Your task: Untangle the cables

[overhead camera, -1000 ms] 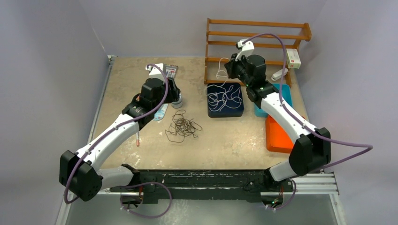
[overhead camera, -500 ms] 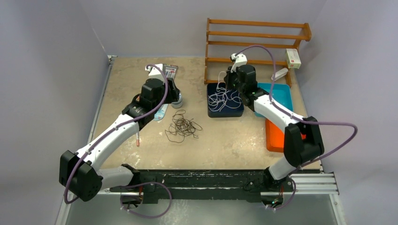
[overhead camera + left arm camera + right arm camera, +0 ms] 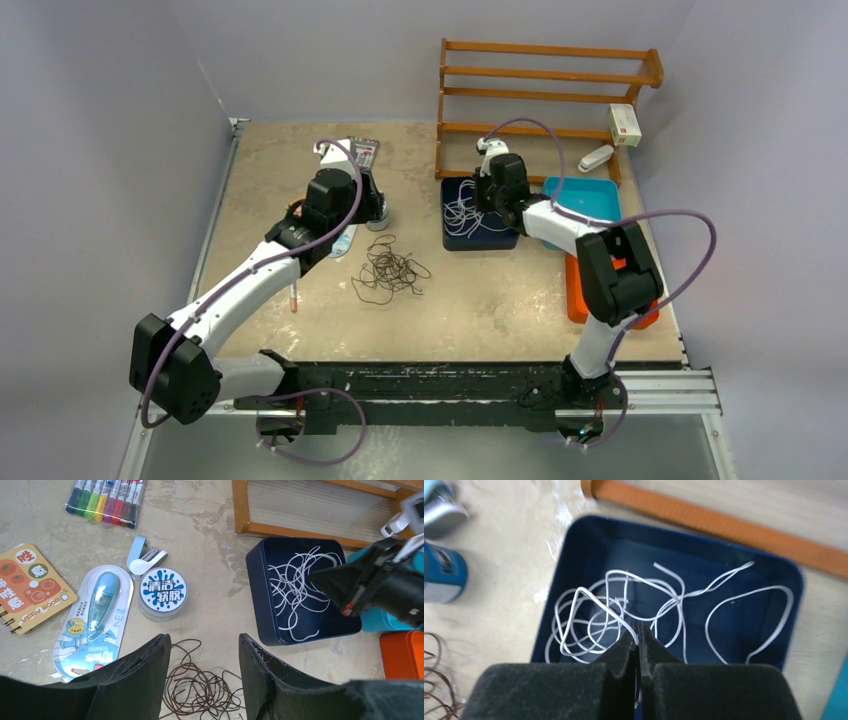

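Note:
A tangle of dark brown cables [image 3: 390, 270] lies on the table; in the left wrist view these brown cables [image 3: 205, 690] show below and between my fingers. My left gripper [image 3: 365, 205] [image 3: 205, 642] hovers over their far edge, open and empty. White cables [image 3: 465, 210] [image 3: 295, 590] [image 3: 624, 605] lie looped inside a navy box [image 3: 480, 243] [image 3: 257, 600] [image 3: 559, 580]. My right gripper [image 3: 480, 195] [image 3: 639, 635] is low over that box, shut on a strand of white cable that runs into its tips.
A wooden rack [image 3: 550, 80] stands behind the box, a teal tray [image 3: 590, 195] and an orange tray [image 3: 585, 290] to its right. Near my left gripper lie a marker pack [image 3: 107, 495], round tin [image 3: 162, 592], small stapler [image 3: 145, 560], blister pack [image 3: 95, 620] and notebook [image 3: 30, 590].
My right gripper has moved almost straight down over the navy box, with the white cable still in its tips. The left arm has barely moved.

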